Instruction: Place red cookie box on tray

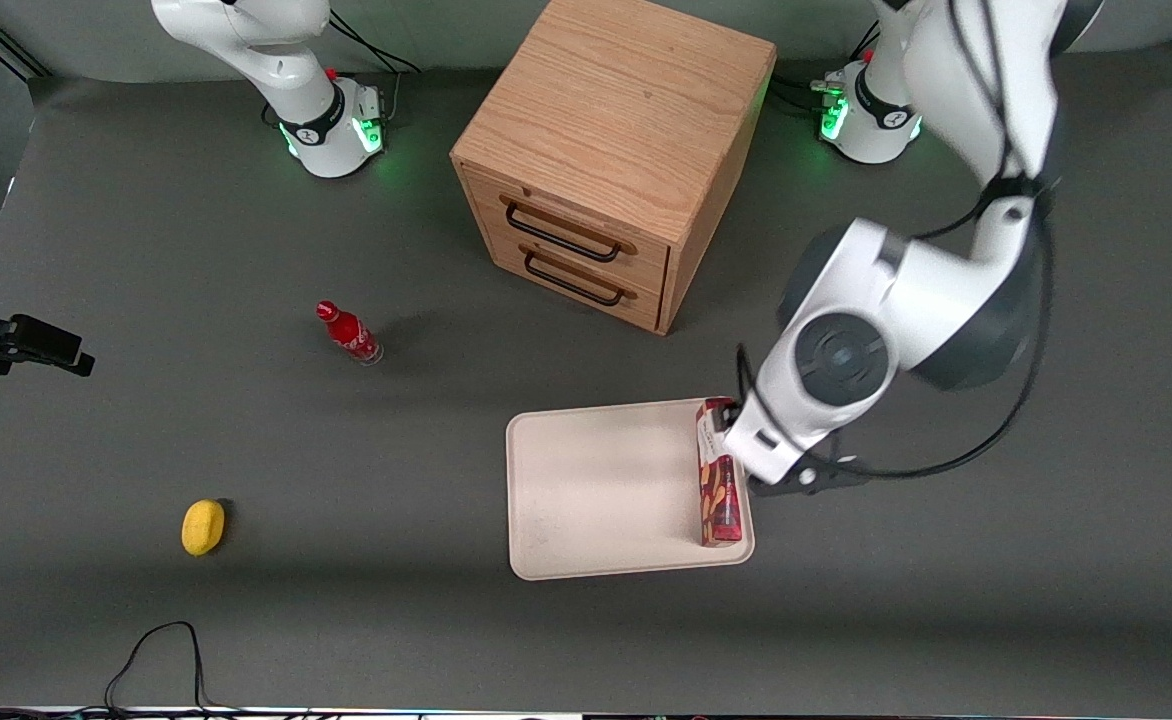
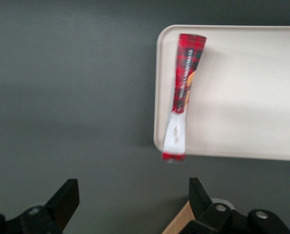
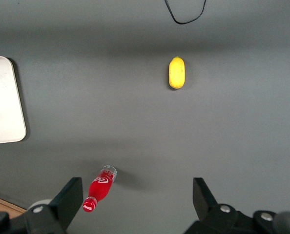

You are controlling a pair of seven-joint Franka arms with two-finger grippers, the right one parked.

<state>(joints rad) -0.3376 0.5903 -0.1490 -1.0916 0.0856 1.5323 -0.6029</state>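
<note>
Only our wrist view shows the gripper (image 2: 130, 204), its 2 fingers (image 2: 67, 197) spread wide and empty; in the front view the arm hides it. The red cookie box (image 1: 718, 478) lies on the tray (image 1: 596, 490) along one edge, apart from the fingers.

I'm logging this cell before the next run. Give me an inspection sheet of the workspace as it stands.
Surface: dark grey table mat.
Job's things: red cookie box lies on the tray, along the rim at the working arm's end.
Clutter: red bottle, yellow lemon-like object, wooden two-drawer cabinet, drawers shut.
Grippers: gripper open, empty, above the mat beside the tray, clear of the box.
Cables: black cable loop on the mat's edge nearest the camera.
Surroundings: black device at the parked arm's end.
</note>
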